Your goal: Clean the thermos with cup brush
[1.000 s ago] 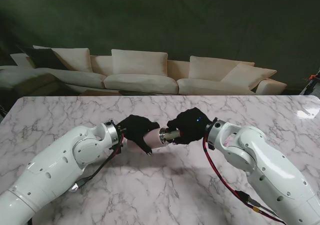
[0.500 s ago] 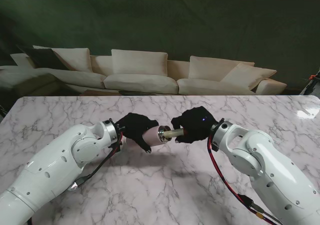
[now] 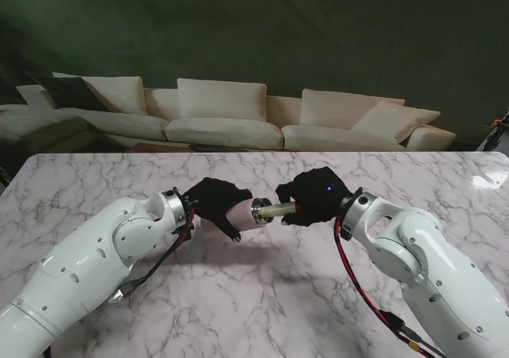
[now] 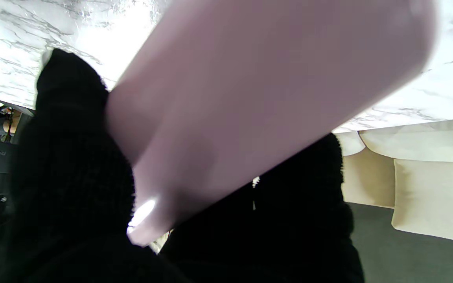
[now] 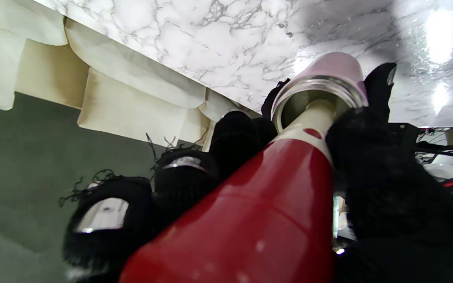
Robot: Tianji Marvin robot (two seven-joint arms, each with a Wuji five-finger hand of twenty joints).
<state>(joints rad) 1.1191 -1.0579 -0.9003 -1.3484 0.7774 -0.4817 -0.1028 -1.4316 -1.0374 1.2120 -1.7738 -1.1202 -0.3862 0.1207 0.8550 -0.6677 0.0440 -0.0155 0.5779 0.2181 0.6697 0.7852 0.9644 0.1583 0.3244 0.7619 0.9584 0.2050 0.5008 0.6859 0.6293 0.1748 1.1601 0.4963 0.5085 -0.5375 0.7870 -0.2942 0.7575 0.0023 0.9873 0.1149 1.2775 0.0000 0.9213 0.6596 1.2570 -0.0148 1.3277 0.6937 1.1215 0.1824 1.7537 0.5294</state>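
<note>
Matt pink thermos (image 5: pixel 334 65) with polished metal rim; glossy red plastic brush (image 5: pixel 266 212); black knit gloves; veined marble table (image 3: pixel 278 302).

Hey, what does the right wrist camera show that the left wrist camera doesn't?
Only the right wrist view shows the cup brush, its red handle held in the right hand and its pale shaft entering the thermos's steel mouth. The left wrist view shows the left hand wrapped around the thermos's plain side. Both show the pink thermos, the marble table and the sofa.
</note>
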